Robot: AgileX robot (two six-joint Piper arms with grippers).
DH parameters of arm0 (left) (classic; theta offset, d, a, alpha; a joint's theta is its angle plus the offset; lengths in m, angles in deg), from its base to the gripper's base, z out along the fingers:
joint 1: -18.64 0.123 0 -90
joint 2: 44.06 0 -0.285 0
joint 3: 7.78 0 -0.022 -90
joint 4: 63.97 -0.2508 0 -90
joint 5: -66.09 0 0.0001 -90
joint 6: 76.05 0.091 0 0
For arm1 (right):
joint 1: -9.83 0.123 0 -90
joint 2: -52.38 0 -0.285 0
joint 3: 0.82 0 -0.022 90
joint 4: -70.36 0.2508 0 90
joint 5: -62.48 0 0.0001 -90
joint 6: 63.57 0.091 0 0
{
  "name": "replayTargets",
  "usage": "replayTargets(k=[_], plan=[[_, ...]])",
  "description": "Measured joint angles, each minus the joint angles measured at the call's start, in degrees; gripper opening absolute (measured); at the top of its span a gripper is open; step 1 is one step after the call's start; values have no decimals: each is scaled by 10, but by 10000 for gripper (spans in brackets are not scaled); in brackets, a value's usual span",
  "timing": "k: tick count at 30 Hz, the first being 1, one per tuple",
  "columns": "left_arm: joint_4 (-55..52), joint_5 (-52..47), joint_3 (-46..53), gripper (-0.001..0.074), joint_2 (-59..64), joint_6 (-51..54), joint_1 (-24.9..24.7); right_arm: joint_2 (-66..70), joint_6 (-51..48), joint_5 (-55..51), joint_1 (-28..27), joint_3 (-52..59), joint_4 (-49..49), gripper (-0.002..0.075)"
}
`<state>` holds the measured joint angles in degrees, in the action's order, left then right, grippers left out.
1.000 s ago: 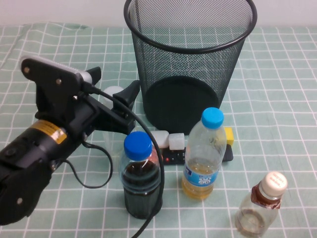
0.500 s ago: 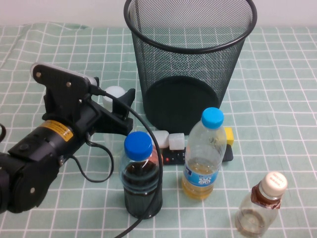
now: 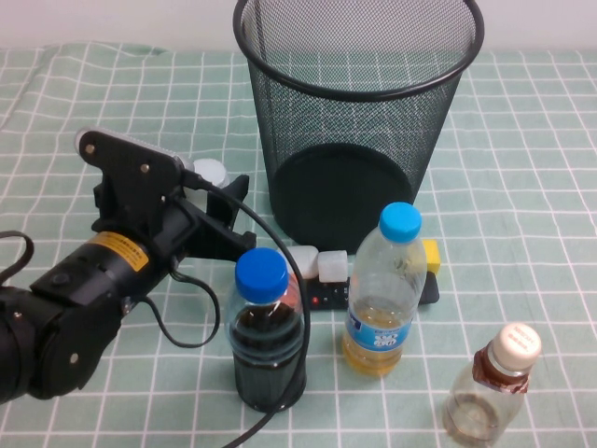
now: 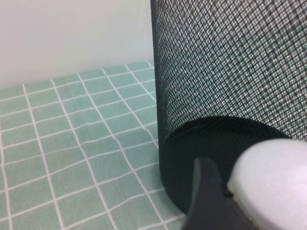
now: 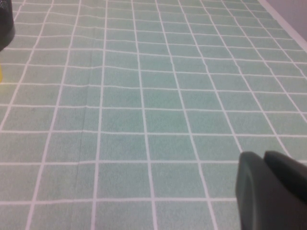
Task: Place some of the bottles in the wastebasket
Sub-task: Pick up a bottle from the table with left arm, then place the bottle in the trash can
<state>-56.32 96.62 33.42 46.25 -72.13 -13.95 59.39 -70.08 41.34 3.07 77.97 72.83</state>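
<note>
Left gripper [image 3: 216, 201], lower and nearer than before, jaws closed around white-capped bottle [image 3: 211, 174] beside wastebasket [image 3: 359, 89]; right gripper [image 5: 273, 191] grip indeterminate.

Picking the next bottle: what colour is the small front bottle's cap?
Cream, on the small bottle; clearest in the high view.

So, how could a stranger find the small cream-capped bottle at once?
Start from the tall black wastebasket. Come towards the robot, past the yellow-liquid bottle, to the small bottle on its right. It alone has a cream cap and red-brown neck wrap.
</note>
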Motion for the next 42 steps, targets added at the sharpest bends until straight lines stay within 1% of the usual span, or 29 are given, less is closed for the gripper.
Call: replayTargets(k=[1,6,9,12,15,18,20,23,28,30,34,38,41,42], plan=[[0,0,0,333,0,-1,0,0,0,0,0,0,0,-8],[0,0,0,332,0,10,0,0,0,0,0,0,0,-8],[0,-19,-6,332,-8,42,0,0,0,0,0,0,0,-8],[25,-110,-36,332,-39,87,1,0,0,0,0,0,0,-8],[49,-270,-106,332,-81,128,15,0,0,0,0,0,0,-8],[55,-462,-192,332,-109,128,42,0,0,0,0,0,0,-8],[55,-568,-259,332,-116,116,64,0,0,0,1,0,0,-8],[45,-665,-355,332,-116,106,87,0,0,0,1,0,0,-8],[35,-784,-561,332,-63,108,94,0,0,0,1,0,0,-8],[36,-821,-654,332,-24,109,94,0,0,0,1,0,0,-8],[39,-872,-878,332,84,109,95,0,0,0,1,0,0,-8],[100,-899,-1075,332,204,127,97,0,0,0,1,0,0,-8],[172,-901,-1174,332,274,146,97,0,0,0,1,0,0,-8],[192,-896,-1193,332,291,153,96,0,0,0,1,0,0,-8]])
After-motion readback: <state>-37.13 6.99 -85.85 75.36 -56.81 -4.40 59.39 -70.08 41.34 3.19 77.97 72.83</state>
